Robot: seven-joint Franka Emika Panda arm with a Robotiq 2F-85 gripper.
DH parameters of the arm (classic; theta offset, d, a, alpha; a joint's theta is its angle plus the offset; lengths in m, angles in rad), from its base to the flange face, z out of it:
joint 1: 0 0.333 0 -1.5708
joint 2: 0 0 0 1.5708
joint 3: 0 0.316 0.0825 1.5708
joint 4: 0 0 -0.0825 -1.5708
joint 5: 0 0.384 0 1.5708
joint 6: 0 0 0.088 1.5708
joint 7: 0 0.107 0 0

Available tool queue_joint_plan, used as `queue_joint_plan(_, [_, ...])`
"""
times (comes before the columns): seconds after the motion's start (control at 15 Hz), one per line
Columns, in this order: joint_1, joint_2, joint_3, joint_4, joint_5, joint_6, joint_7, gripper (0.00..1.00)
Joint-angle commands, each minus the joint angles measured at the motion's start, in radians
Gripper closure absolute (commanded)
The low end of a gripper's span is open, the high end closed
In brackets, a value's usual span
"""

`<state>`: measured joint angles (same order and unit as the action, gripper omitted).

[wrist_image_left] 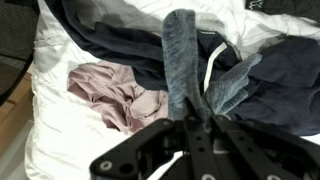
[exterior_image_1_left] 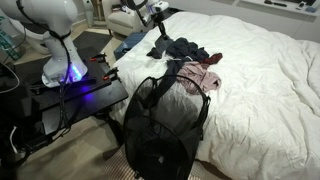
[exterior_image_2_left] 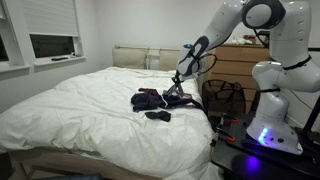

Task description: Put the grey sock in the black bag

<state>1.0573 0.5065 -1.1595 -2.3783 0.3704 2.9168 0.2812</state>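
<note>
The grey sock (wrist_image_left: 181, 62) hangs long from my gripper (wrist_image_left: 189, 118), whose fingers are shut on its middle; it stretches down toward the clothes heap. In both exterior views my gripper (exterior_image_1_left: 163, 36) (exterior_image_2_left: 179, 80) is raised above the heap on the bed with the sock (exterior_image_1_left: 166, 52) (exterior_image_2_left: 175, 92) dangling under it. The black bag (exterior_image_1_left: 160, 125), a tall see-through mesh bag with strap handles, stands upright on the floor against the bed's side, below and in front of the gripper. It also shows beside the bed in an exterior view (exterior_image_2_left: 224, 97).
A heap of dark and pink clothes (exterior_image_1_left: 195, 62) (wrist_image_left: 115, 92) lies on the white bed (exterior_image_1_left: 265, 80) (exterior_image_2_left: 90, 110). The robot base (exterior_image_1_left: 62, 60) with its blue light stands beside the bed. A wooden dresser (exterior_image_2_left: 240, 62) is behind.
</note>
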Motion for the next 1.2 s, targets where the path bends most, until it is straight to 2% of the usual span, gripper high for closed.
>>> queue_joint_plan(0.0, [0.168, -0.024, -0.189, -0.006, -0.045, -0.143, 0.023, 0.98])
queue_joint_plan(0.07, [0.181, -0.056, -0.216, -0.007, -0.136, -0.167, 0.083, 0.98])
queue_joint_plan(0.27, [0.276, -0.067, -0.335, 0.009, -0.207, -0.283, 0.114, 0.98])
queue_joint_plan(0.6, [0.393, -0.06, -0.532, 0.065, -0.227, -0.507, 0.093, 0.98])
queue_joint_plan(0.87, [0.411, -0.011, -0.648, 0.11, -0.198, -0.633, 0.071, 0.98])
queue_joint_plan(1.13, [0.368, 0.039, -0.716, 0.151, -0.206, -0.715, 0.04, 0.98])
